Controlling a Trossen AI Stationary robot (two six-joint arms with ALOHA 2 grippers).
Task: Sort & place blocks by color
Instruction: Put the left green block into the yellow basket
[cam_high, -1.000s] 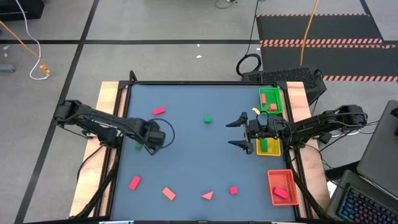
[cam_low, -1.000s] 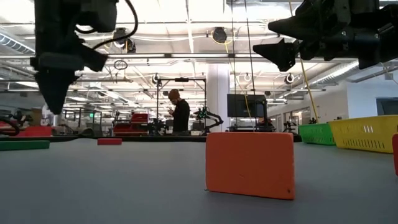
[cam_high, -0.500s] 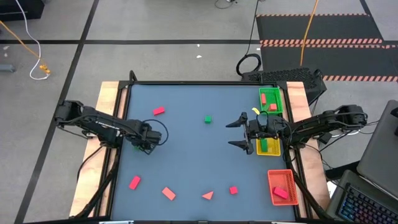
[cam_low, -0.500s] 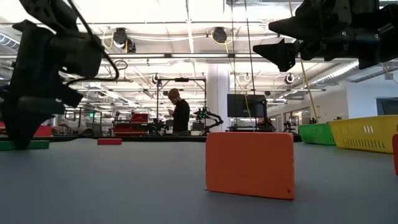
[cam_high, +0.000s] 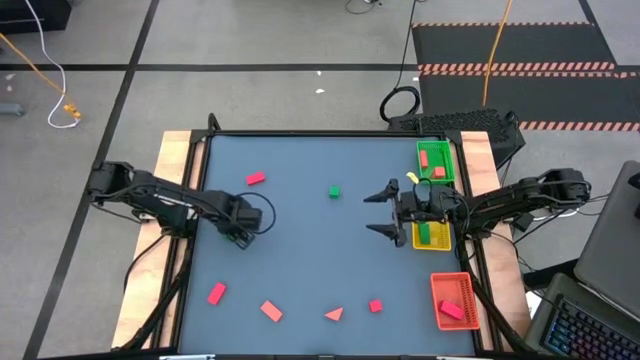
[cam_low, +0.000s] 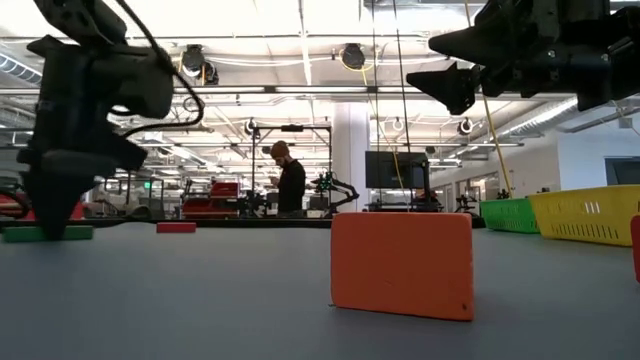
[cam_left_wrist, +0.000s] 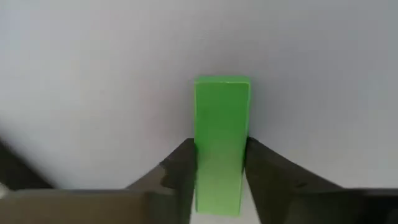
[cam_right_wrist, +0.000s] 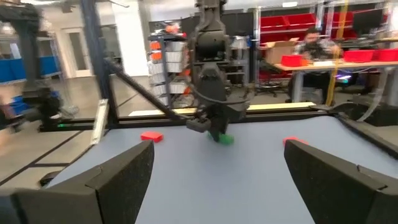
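While the right gripper (cam_high: 384, 211) hangs wide open and empty near the yellow tray (cam_high: 440, 236), the left gripper (cam_left_wrist: 216, 180) is down at the table (cam_high: 310, 250). Its fingers (cam_left_wrist: 180, 168) flank a green block (cam_left_wrist: 221, 130), touching both sides.

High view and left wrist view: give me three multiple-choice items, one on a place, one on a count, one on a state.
1. Which tray lies between the other two along the table's right edge?
A. green tray
B. yellow tray
C. red tray

2. How many red blocks lie loose on the table, outside the trays?
A. three
B. five
C. eight

3. The left gripper's jaws are:
A. against both sides of a green block
B. holding a red block aloft
C. shut on nothing

Key:
1 B: in the high view it lies between the green tray and the red tray.
2 B: the high view shows red blocks at and.
3 A: the left wrist view shows the green block between the jaws.
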